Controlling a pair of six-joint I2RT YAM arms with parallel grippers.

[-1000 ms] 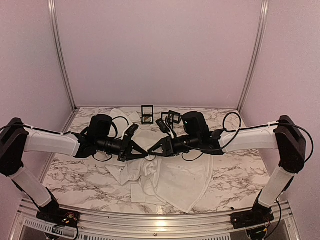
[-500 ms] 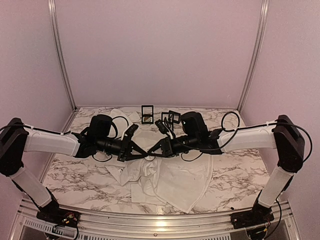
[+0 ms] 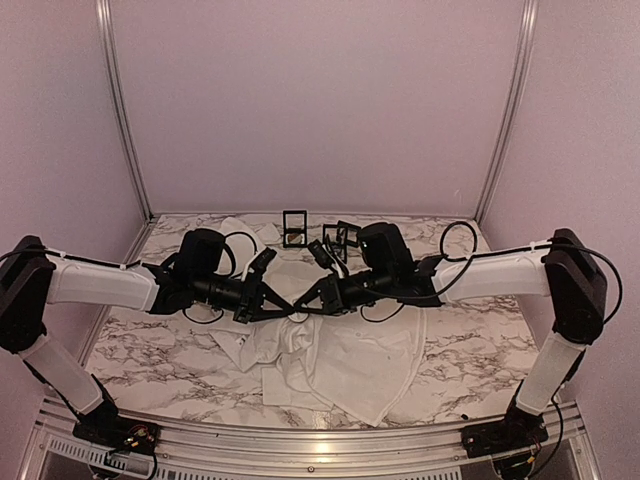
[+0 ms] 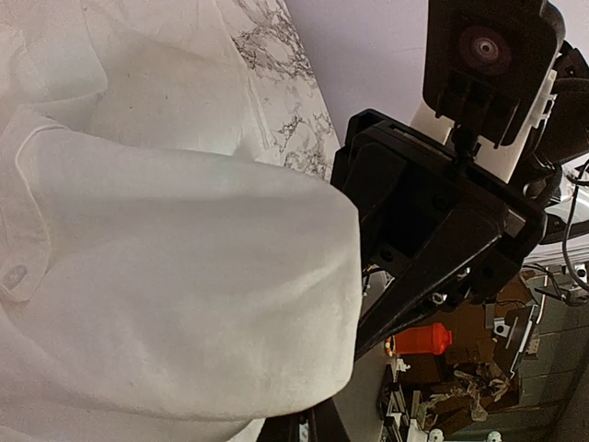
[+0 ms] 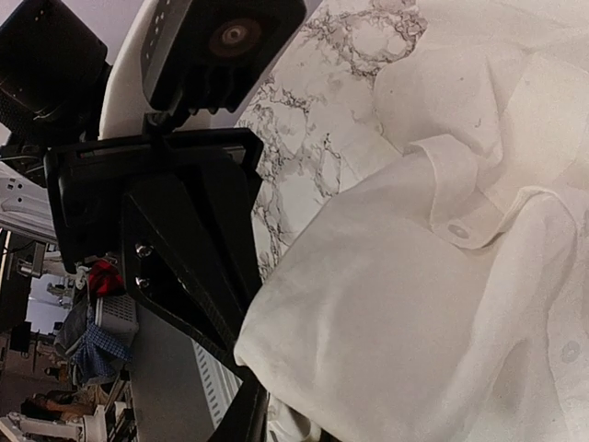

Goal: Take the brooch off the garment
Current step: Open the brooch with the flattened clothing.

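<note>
Garment (image 3: 350, 365): a white shirt lies crumpled on the marble table (image 3: 150, 350), from the middle towards the near edge, with a flap reaching the far edge left of centre. One fold is drawn up off the heap to the point where both arms meet above the middle of the table.

Left gripper (image 3: 280, 308): the jaws are closed. In the left wrist view the raised fold hangs directly over its fingertips (image 4: 304, 428), so it appears to have the thin cloth pinched, though the contact itself is covered by the fold.

Right gripper (image 3: 308, 300): it is tip to tip with the left one. Its fingers taper close together and run in behind the edge of the fold (image 4: 373, 331). Whether they have hold of cloth or anything else cannot be told, as the tips are hidden.

Both wrist views show a buttoned band of the garment beside the fold, with a small white button (image 5: 457, 230) on it.

Brooch: it cannot be made out in any view.

Small black frames (image 3: 295, 228) stand upright at the far edge of the table, well apart from the grippers.
</note>
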